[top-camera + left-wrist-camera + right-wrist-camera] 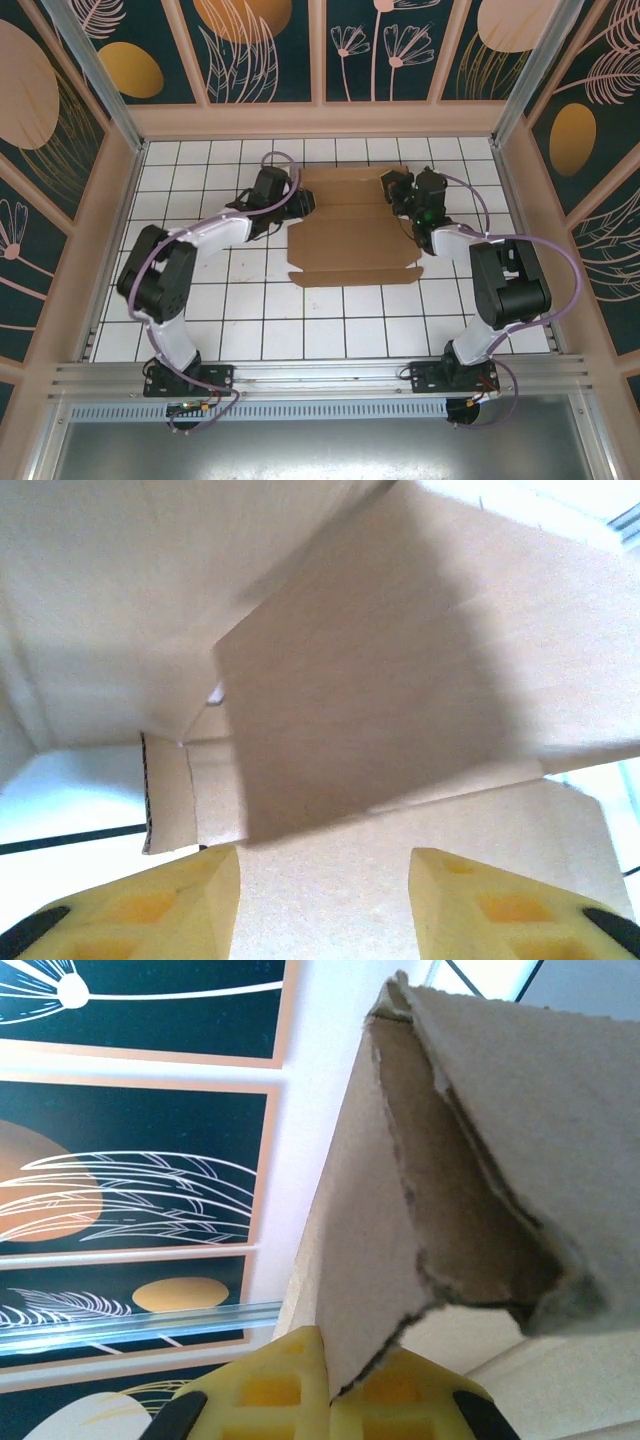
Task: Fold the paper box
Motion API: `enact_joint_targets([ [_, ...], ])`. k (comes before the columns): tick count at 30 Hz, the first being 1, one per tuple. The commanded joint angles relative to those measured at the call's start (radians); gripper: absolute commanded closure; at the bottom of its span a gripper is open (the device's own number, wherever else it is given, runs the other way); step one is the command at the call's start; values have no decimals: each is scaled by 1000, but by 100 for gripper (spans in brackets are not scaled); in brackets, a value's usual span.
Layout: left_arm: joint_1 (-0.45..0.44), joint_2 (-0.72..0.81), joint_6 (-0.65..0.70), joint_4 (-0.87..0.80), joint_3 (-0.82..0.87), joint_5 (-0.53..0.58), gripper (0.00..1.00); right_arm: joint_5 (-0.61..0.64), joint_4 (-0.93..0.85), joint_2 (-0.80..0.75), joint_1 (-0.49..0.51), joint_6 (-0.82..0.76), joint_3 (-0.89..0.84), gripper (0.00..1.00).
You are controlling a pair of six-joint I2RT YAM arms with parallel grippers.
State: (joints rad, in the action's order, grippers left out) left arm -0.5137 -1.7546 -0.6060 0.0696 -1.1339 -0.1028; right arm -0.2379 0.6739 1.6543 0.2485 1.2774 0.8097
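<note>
The paper box [350,240] is pictured part-folded near the far edge of the tiled surface [250,320]. Its right-end flap is pinched by the right pincer [335,1385], apparently to raise it along its crease. The left pincer [325,870] is held spread at the opposite end.

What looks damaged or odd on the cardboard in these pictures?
The paper box has a ragged, frayed edge on the flap that the right gripper pinches, seen in the right wrist view. It looks torn rather than cleanly cut. Nothing else stands out in the top view.
</note>
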Motion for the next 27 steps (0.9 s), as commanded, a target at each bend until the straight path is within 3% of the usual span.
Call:
enact_joint_targets([
  [1,-4,119,54,-66,58,67,52,3,-80,-6,-17,-67,16,100],
  [6,-4,258,90,-123,86,157,51,-16,-97,3,-23,-80,38,100],
  [8,-5,318,130,-89,110,189,48,-20,-116,3,-22,-88,48,99],
  [10,-4,351,161,-71,112,297,47,-23,-133,4,-23,-99,58,99],
  [13,-5,372,294,19,137,379,45,-30,-150,5,-23,-106,72,98],
  [16,7,340,401,54,137,468,56,-44,-166,13,-23,-116,90,97],
  [17,34,319,419,41,119,435,58,-47,-173,17,-22,-119,95,97],
  [21,158,267,446,31,105,61,50,-62,-202,29,-24,-134,117,96],
  [27,181,166,551,40,51,-151,42,-86,-221,47,-39,-148,131,94],
])
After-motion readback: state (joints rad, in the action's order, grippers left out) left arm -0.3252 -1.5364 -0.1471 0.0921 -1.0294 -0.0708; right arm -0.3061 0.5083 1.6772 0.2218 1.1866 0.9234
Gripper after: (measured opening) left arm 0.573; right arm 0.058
